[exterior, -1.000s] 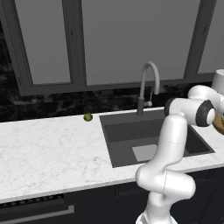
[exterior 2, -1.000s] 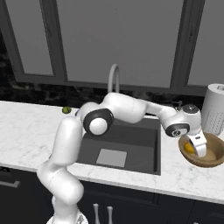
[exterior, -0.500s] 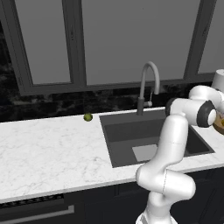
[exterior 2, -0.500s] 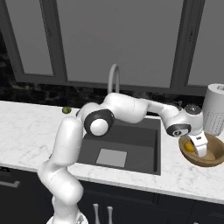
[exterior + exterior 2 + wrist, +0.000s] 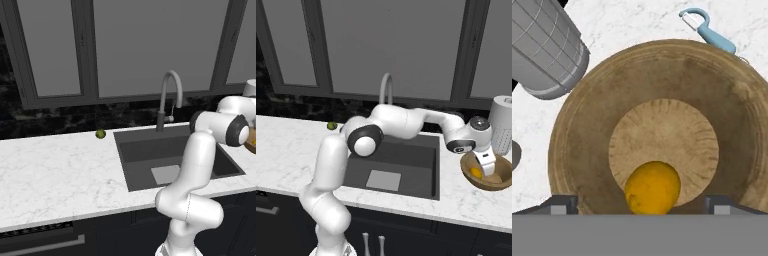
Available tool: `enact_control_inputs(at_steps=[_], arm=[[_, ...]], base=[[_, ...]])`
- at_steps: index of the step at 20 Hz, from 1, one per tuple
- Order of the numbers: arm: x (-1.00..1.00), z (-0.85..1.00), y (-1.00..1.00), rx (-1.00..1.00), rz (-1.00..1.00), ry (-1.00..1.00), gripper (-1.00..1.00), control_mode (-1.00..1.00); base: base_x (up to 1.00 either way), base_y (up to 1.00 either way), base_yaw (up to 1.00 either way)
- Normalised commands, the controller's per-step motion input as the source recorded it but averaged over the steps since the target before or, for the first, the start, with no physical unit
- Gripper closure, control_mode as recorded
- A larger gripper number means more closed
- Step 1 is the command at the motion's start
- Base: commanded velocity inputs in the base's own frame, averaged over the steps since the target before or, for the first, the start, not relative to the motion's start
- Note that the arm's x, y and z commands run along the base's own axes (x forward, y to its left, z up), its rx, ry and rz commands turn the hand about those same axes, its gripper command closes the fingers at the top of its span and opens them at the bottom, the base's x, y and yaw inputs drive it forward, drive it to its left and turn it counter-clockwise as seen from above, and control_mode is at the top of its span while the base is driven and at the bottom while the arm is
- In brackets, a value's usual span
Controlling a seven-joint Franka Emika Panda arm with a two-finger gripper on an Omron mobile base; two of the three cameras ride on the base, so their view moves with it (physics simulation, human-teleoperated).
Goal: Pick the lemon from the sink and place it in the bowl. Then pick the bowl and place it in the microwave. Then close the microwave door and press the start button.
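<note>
The lemon [image 5: 653, 187] lies on the floor of the brown wooden bowl [image 5: 582, 150], near its rim. My gripper [image 5: 642, 204] hangs open just above it, fingertips [image 5: 562, 203] spread wide on either side of the fruit and apart from it. From the right base, the gripper [image 5: 488, 170] reaches down into the bowl [image 5: 501, 181] on the counter right of the sink [image 5: 411, 155], the lemon [image 5: 475, 173] beside it. The sink [image 5: 170, 150] holds a pale square patch. The microwave and its door are out of view.
A small green fruit [image 5: 100, 133] sits on the counter left of the sink, near the backsplash. The arched tap [image 5: 170, 92] stands behind the basin. A grey paper-towel roll [image 5: 502, 125] stands just behind the bowl, and a blue peeler [image 5: 709, 30] lies beside its rim.
The hand has drifted slightly to the right over the bowl. The lemon stays lying in the bowl.
</note>
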Motion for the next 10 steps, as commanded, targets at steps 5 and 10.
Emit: enact_control_inputs(at_steps=[5,10], arm=[[0.06,0.35,0.15,-0.01,0.00,0.00,-1.00,-1.00],[0.17,0.07,0.26,-0.02,0.02,0.07,-1.00,-1.00]], base=[[0.00,0.00,0.00],[0.00,0.00,0.00]])
